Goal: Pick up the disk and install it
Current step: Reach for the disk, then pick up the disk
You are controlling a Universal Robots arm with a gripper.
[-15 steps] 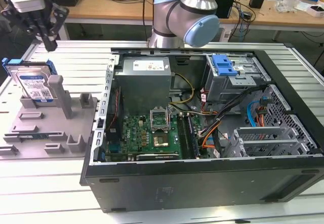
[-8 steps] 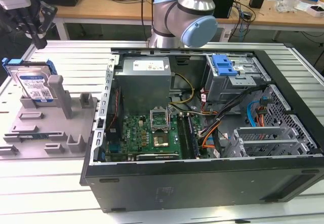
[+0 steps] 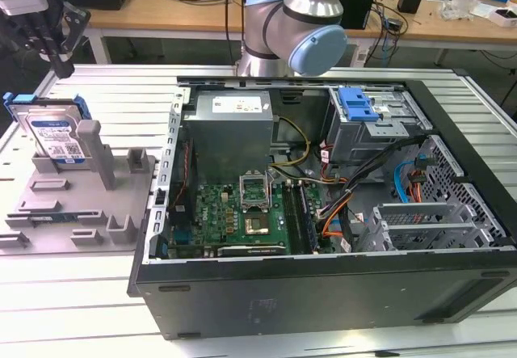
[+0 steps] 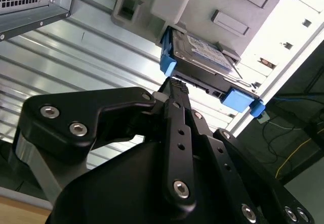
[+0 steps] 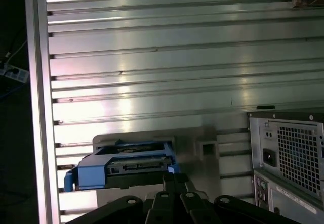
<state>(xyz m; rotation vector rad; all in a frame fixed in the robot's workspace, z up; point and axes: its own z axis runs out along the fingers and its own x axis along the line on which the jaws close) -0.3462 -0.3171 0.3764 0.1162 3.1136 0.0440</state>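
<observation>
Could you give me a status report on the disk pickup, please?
End effector over disk, holding nothing. Disk upright in grey holder, unpicked. Open computer case alongside holder.

The arm (image 3: 300, 27) stands at the back of the exterior view. Its wrist (image 3: 32, 14) hangs at that view's upper left, where the black jaws point down, pressed together and holding nothing.

The ribbed aluminium table (image 3: 65, 293) I worked over carried two things: a grey plastic holder (image 3: 48, 212) toward the exterior view's left, and an open computer case (image 3: 323, 293) just beside it.
</observation>
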